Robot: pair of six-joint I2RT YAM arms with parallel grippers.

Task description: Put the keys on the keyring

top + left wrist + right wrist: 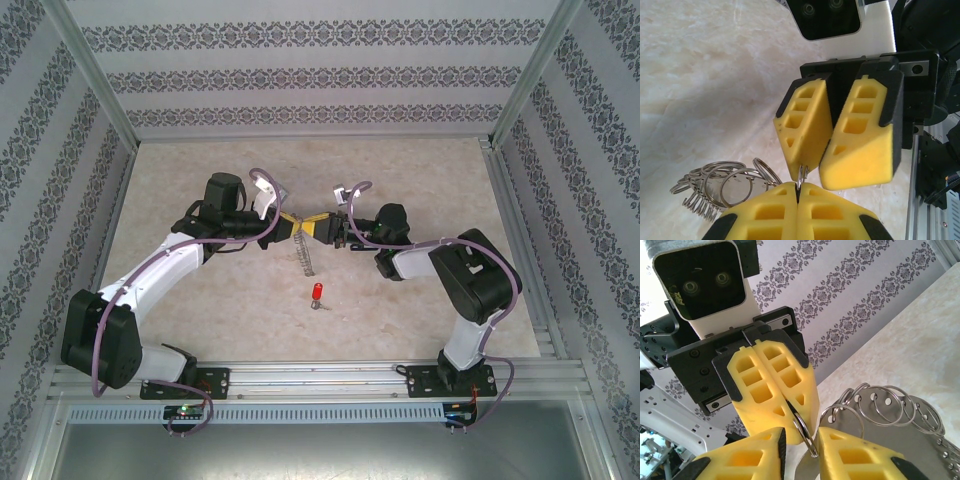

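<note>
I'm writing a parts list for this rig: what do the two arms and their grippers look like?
Both arms have white tubular links and black joint housings: left arm, right arm. A lilac cable loops along each. The left gripper and right gripper carry wedge-shaped yellow fingers with rectangular cut-outs, on black mounts.

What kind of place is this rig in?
Probably a lab test cell rather than a home or shop: an aluminium frame, wallpaper panels for walls, and the left arm and right arm bolted to a rail.
</note>
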